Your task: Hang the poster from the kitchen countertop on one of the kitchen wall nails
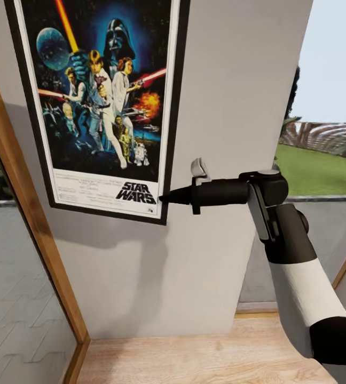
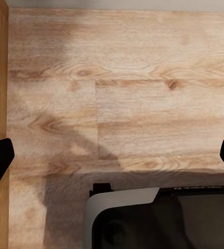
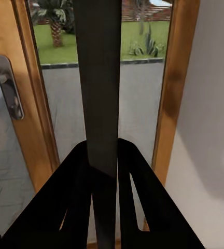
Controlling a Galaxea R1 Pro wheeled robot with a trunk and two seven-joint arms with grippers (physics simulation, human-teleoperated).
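The Star Wars poster (image 1: 98, 101) hangs slightly tilted against the pale grey wall (image 1: 237, 106), and its top runs out of the head view. My right gripper (image 1: 165, 199) reaches in from the right and is shut on the poster's lower right edge. In the right wrist view that dark edge (image 3: 99, 78) stands upright, pinched between the black fingers of the right gripper (image 3: 102, 155). The left gripper (image 2: 112, 155) points down at the wooden floor (image 2: 122, 83), open, holding nothing. Any wall nail is hidden behind or above the poster. The kitchen countertop is out of view.
A wooden door frame (image 1: 29, 213) with glass borders the wall on the left. To the right, a window (image 1: 328, 106) looks onto a lawn. A metal door handle (image 3: 8, 85) sits on a framed glass door. My base (image 2: 158, 218) stands on the plank floor.
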